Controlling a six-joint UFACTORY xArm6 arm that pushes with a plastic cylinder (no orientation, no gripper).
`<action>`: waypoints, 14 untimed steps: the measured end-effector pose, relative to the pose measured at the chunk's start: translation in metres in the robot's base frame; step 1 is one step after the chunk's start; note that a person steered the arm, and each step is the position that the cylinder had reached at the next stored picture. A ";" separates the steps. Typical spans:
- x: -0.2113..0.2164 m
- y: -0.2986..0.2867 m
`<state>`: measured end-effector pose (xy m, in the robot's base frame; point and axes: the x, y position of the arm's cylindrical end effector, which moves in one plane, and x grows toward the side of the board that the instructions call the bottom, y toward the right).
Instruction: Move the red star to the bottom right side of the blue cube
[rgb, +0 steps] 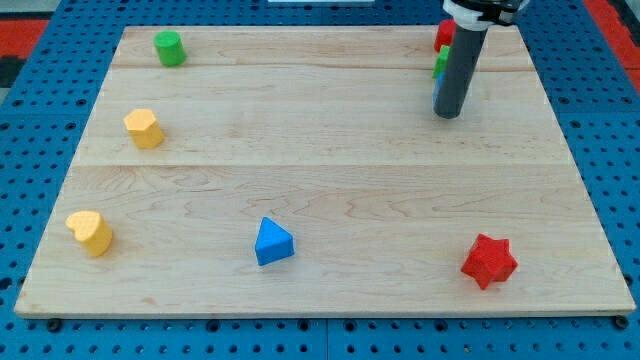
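Board (330, 150): a pale wooden table top is seen lying on a blue pegboard surface; it fills most of the view.
Rod: a dark cylinder is seen coming down at the view's top right; no jaws are carried, so nothing opens or closes and nothing is clamped; my tip (449, 115) is set on the board near the top right corner.
Blocks behind the rod: three small blocks are stacked along the rod's left edge, mostly hidden; a red block (443, 36), a green block (439, 63) and a blue block (437, 92), shapes not made out; the blue one is judged to be the blue cube of the task; the tip is just beside it.
Red star (489, 261): it is found near the view's bottom right, well apart from the tip and from the blue cube; it is untouched.
Blue triangular block (273, 242): it is placed at bottom centre.
Yellow blocks: a yellow heart (91, 231) is seen at bottom left; a second yellow block (144, 128) above it.
Green cylinder (169, 48): it is set at top left.
Handling: the star is judged light, rigid and ready to slide; its points may make it turn when pushed; contact is best made low on its near side, through the centre, so that it is driven toward the view's top.
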<state>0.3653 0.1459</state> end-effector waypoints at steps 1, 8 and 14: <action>0.018 -0.003; 0.232 0.033; 0.197 -0.007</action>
<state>0.5619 0.1388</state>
